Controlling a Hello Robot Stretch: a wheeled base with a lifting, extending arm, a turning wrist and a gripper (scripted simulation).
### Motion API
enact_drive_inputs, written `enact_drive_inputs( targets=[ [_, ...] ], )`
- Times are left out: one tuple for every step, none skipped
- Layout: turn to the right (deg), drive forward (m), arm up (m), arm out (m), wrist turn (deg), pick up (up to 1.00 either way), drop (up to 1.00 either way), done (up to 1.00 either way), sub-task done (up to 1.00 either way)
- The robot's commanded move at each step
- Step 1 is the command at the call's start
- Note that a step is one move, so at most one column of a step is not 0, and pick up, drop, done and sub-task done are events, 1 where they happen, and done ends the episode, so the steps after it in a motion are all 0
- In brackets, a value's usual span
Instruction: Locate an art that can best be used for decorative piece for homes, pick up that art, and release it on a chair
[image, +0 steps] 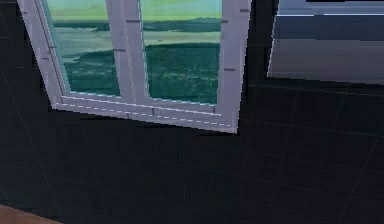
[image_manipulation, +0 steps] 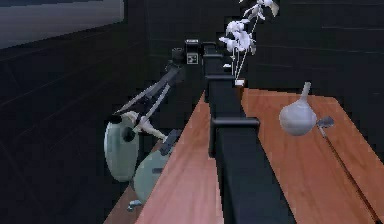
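**Item:** decorative piece, your likeliest candidate. A grey vessel (image_manipulation: 297, 115) with a round belly and a thin neck flaring at the top.

**Location:** upright on the wooden table (image_manipulation: 290, 175), near its far edge and right of the arm (image_manipulation: 235, 160). It stands apart from the arm. A small grey object (image_manipulation: 325, 123) lies just beside it toward the table's right edge, too small to name.

**Handling (judged):** rigid and smooth, probably ceramic or glass, so treat it as slippery and breakable. It is likely light and may tip easily. The belly curves away from any grip, so take it at the neck, low down where it meets the body. Lift straight up, and mind the small object next to it.

**Alternative:** a sprig of white blossoms (image_manipulation: 240, 40) at the table's far edge, just beyond the arm's end. Its stems are thin and likely frail, and its base is hidden.

**Gripper:** the gripper (image_manipulation: 135, 115) reaches past the table's left edge. Its fingers slant down to two pale green round pads, its own fingertips. You cannot tell the finger spread. You cannot tell whether it holds anything.

**Ahead:** a white-framed window (image: 140, 60) in a dark wall.
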Motion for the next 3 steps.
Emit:
enact_drive_inputs(
  targets=[
    [0.0,0.0,0.0,0.0,45.0,0.0,0.0,0.0,0.0],
    [0.0,0.0,0.0,0.0,45.0,0.0,0.0,0.0,0.0],
    [0.0,0.0,0.0,0.0,12.0,0.0,0.0,0.0,0.0]
  ],
)
